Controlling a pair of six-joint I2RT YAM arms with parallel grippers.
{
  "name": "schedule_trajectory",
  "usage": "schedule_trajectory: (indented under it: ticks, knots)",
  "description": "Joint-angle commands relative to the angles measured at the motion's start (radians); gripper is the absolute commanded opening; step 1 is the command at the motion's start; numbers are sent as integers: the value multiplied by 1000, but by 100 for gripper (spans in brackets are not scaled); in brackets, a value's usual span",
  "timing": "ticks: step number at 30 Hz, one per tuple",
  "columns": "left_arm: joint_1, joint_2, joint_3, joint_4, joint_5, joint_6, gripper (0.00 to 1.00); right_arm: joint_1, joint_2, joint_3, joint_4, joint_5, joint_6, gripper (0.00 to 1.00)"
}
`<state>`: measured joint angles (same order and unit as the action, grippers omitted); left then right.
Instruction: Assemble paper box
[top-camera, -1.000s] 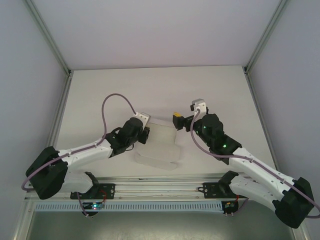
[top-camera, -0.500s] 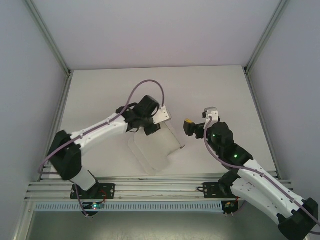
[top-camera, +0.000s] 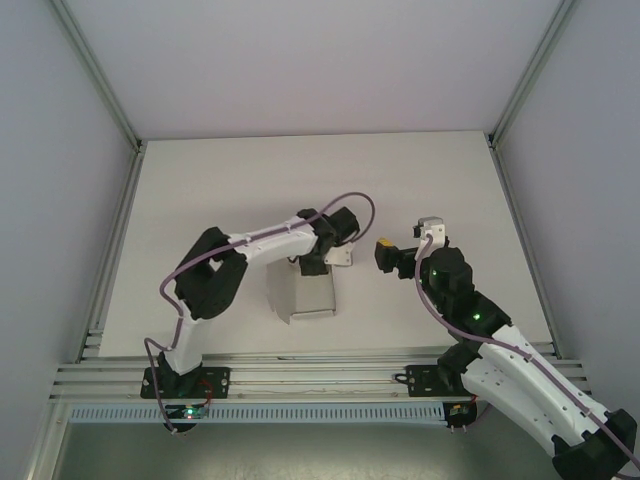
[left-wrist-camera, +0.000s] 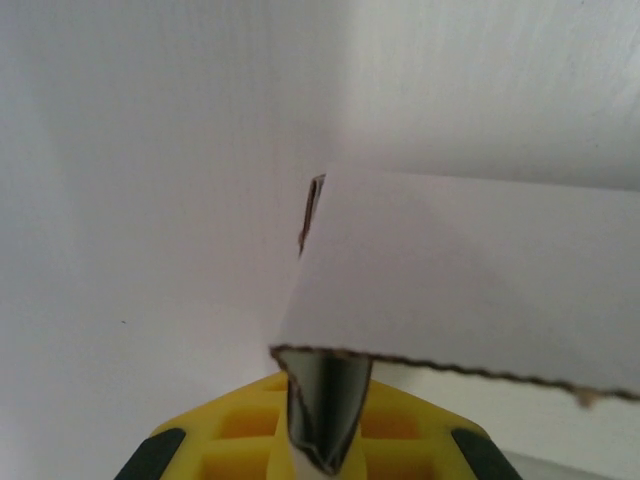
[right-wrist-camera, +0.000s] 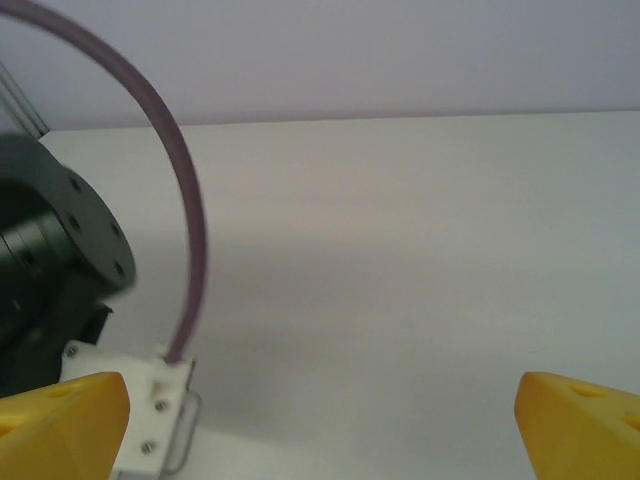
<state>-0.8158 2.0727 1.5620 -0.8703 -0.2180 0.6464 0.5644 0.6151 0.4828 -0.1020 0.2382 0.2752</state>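
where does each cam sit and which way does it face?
Top external: above, behind the bases, looking down at table; left arm, right arm show.
Left wrist: wrist-mounted, looks along shut left jaws at the clamped paper box.
Right wrist: wrist-mounted, faces left arm across the table; open right jaws frame it.
Shared: top and left wrist see the paper box.
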Motion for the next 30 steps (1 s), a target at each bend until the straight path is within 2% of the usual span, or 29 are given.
schedule_trajectory:
  ticks: [1, 4, 12, 17, 19, 21, 24, 30]
  knots:
    - [-26, 105, -17, 47, -152, 52, 0, -13, -17, -13, -8, -5, 18, 98]
    - [-45, 133, -60, 170, -187, 72, 0, -19, -23, -17, -3, -7, 17, 98]
    - [-110, 146, -276, 631, -298, 128, 0, -33, -44, -32, 6, -33, 16, 98]
    - [-128, 163, -299, 709, -297, 155, 0, -43, -58, -39, 7, -48, 19, 98]
    - [-127, 135, -288, 714, -300, 158, 0, -47, -61, -40, 6, -54, 21, 98]
    - [-123, 85, -280, 699, -256, 150, 0, -50, -65, -42, 5, -58, 22, 98]
    - [-119, -6, -284, 702, -202, 151, 20, -55, -71, -42, -4, -58, 23, 98]
    - [-106, -101, -258, 651, -210, 194, 42, -64, -99, -51, -19, -56, 30, 98]
